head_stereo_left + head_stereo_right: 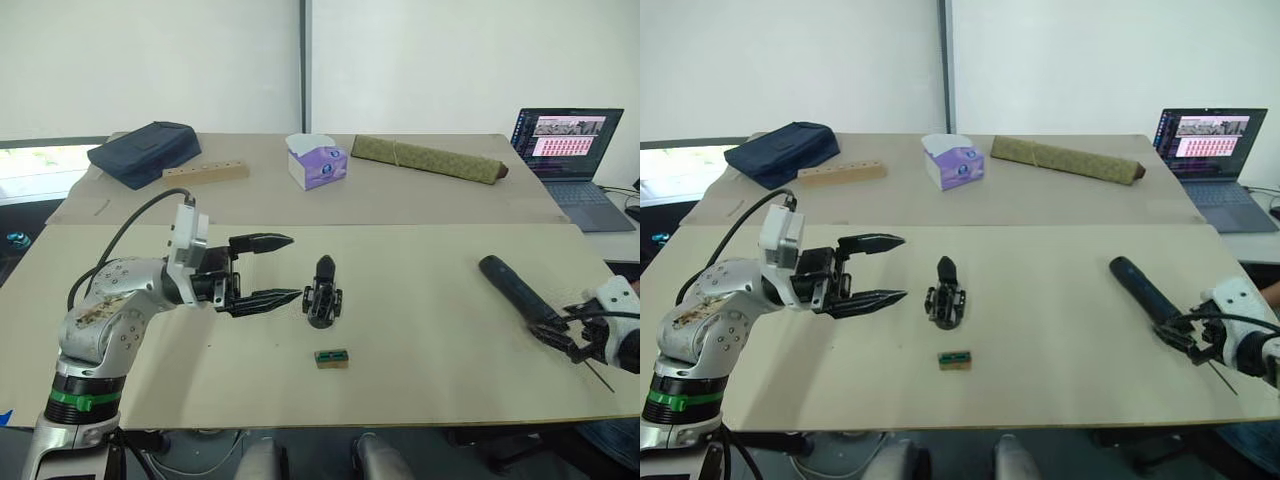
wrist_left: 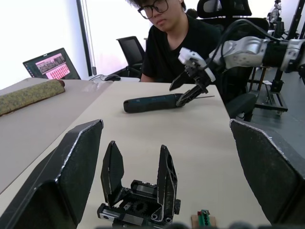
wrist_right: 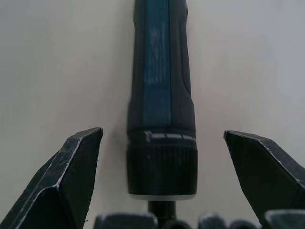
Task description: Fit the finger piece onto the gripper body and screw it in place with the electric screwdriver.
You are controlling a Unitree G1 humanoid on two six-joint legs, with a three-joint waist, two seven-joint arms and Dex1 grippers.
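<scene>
**Both grippers spread, parts lying free on the table**

Here the gripper body (image 1: pixel 324 293) lies near the middle of the tan table (image 1: pixel 420 330), two black fingers rising from it in the left wrist view. The left gripper (image 1: pixel 283 270) is held well above the table on the robot's left, its fingers wide apart and holding nothing; the lower fingertip is well clear of the part. A small green-topped block (image 1: pixel 331 357) rests slightly nearer the robot, apart from both.

Well away, by the table's right edge, the electric screwdriver (image 1: pixel 512 288) lies flat, its thin bit pointing toward the near right corner. The right gripper (image 3: pixel 162 157) straddles the bit end with fingers spread to either side, not closed on it. Bare tabletop stretches between the two work spots.

Along the far side lie a dark bag (image 1: pixel 145 151), a wooden block (image 1: pixel 205 171), a tissue box (image 1: pixel 317 161), an olive rolled mat (image 1: pixel 428 159) and a laptop (image 1: pixel 567 150). A seated person (image 2: pixel 174 43) shows beyond the table.
</scene>
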